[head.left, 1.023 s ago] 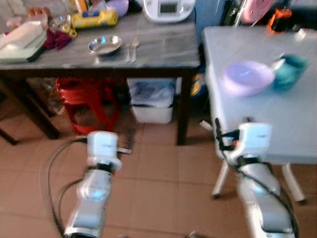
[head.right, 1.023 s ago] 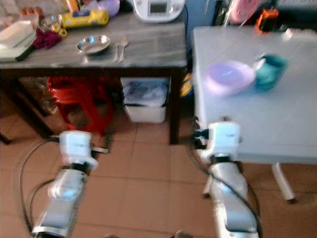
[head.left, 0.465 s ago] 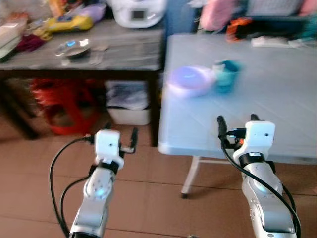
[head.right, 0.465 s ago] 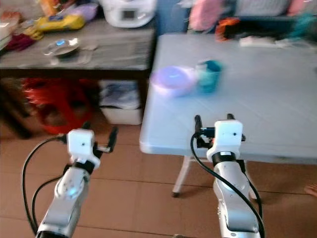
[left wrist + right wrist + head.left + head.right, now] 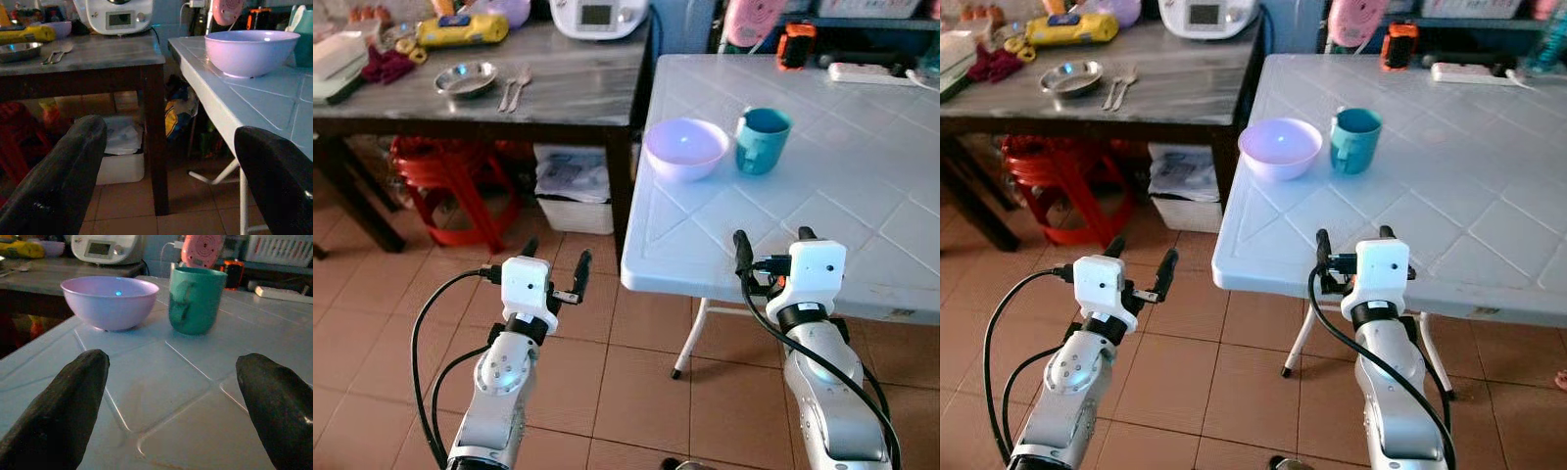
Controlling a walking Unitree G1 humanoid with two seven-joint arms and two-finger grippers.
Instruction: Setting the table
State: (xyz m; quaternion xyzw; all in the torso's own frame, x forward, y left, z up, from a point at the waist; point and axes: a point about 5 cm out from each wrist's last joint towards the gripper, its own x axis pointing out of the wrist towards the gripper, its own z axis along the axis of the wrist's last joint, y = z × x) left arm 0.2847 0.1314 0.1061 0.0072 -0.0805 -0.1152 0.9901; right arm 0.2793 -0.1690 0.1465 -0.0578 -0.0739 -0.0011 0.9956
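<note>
While both arms reach forward, a smooth, round lilac bowl (image 5: 685,149) sits near the corner of the pale blue table (image 5: 842,211), whose top is moulded into diagonal tile-like squares. Just beside the bowl, apart from it, stands a glossy teal mug (image 5: 761,140), cylindrical with a handle. The right gripper (image 5: 771,245) hovers over the near edge of this table, its long black fingers (image 5: 63,406) spread wide with nothing between them. The left gripper (image 5: 555,266) hangs over the terracotta floor tiles (image 5: 636,382), jaws likewise wide and empty. To the robot's left, a dark-legged side table (image 5: 578,93) with a grey, grained top carries a shiny round metal dish (image 5: 466,78), a spoon and fork (image 5: 514,88) just beside it, and a white appliance (image 5: 599,15). A red plastic stool (image 5: 455,186) stands beneath. Compared with half a second ago, the view is sharp rather than blurred, and the camera has shifted a little, so the bowl and mug sit slightly higher in frame.
</note>
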